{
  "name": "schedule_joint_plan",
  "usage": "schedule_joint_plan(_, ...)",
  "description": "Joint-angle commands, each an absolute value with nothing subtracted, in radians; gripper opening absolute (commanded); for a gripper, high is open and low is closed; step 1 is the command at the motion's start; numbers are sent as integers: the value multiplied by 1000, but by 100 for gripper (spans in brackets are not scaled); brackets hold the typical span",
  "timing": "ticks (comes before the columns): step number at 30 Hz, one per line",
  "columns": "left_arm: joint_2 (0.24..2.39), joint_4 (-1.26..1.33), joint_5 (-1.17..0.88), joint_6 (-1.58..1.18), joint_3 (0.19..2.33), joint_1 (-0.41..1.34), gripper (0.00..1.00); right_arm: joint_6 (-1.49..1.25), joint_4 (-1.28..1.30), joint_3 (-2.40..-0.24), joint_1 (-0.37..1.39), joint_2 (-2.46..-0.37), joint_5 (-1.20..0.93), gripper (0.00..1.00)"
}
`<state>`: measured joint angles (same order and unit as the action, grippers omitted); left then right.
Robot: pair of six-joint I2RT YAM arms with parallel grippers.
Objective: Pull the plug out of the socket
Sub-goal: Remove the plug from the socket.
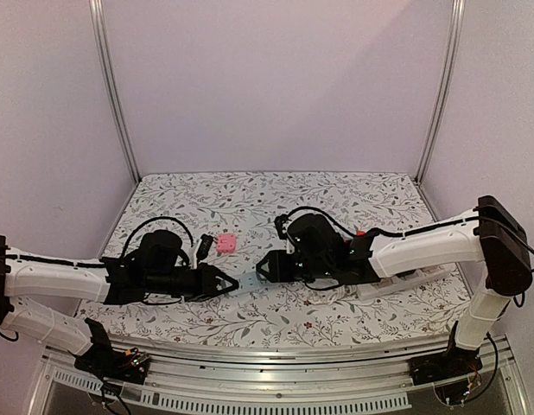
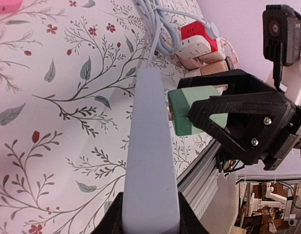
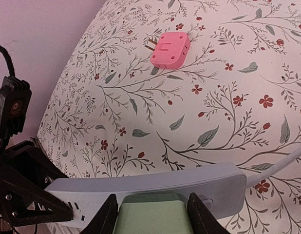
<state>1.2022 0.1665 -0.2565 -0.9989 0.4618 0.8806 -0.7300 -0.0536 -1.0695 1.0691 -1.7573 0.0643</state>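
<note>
Left wrist view puts the left claw (image 2: 150,217) at the bottom middle of the frame. Its two fingers are clamped on the near end of the grey power strip (image 2: 150,146), which runs up the centre of the picture. Right of centre, the right claw (image 3: 150,214) is closed on the green plug (image 2: 180,105). Its own camera confirms this, with the plug sitting tight between the black fingers at the bottom of the frame and against the strip's side.

We judge that the gripping and bracing are done, since each arm has hold of its piece. The plug's body sits just off the strip's face, with a sliver of brass pins (image 2: 168,113) showing in the gap, so it looks partly drawn. We cannot tell whether the pin tips are out of the slots. What remains is to pull the two apart until the pins are clearly free.

Further out, a pink adapter (image 3: 169,48) lies loose on the floral table (image 1: 250,199) at the upper middle of the right wrist view, well apart from the strip. A red-and-white cube socket (image 2: 197,41) sits by the strip's cable at the top of the left wrist view.
</note>
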Motion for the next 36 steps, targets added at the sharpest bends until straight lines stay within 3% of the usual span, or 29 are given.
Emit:
schedule_joint_plan(1, 1201, 103, -261, -986, 439, 871, 0, -739, -59, -1065, 1063, -1714, 140, 0)
schedule_joint_plan(17, 1228, 116, -276, -996, 439, 857, 0, -628, 145, -1181, 1180, -1720, 356, 0)
schedule_joint_plan(36, 1208, 135, -342, -969, 410, 859, 0, -681, 46, -1099, 1084, -1666, 222, 0)
